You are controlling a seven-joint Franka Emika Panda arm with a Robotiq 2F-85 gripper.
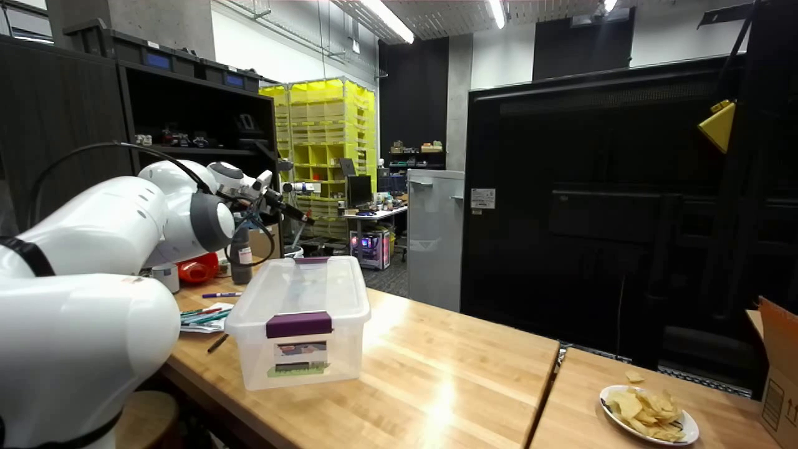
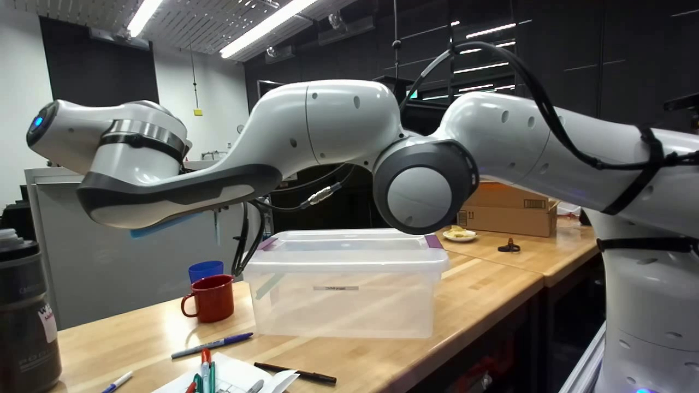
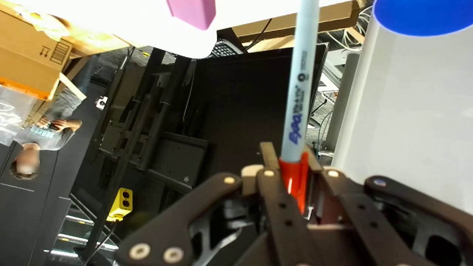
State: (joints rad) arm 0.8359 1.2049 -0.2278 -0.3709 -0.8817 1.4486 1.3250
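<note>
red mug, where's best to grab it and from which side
Probably the handle of the red mug, from the side away from the clear storage box: the mug stands upright, its handle jutting that way, with the blue cup behind in an exterior view. The gripper, holding the Expo marker, would need freeing.

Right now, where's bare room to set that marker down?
For the marker, the widest bare patch is tabletop between the clear bin and the table seam; a smaller one lies between seam and plate. Crowded: the bin's opposite side, strewn with pens and paper.
</note>
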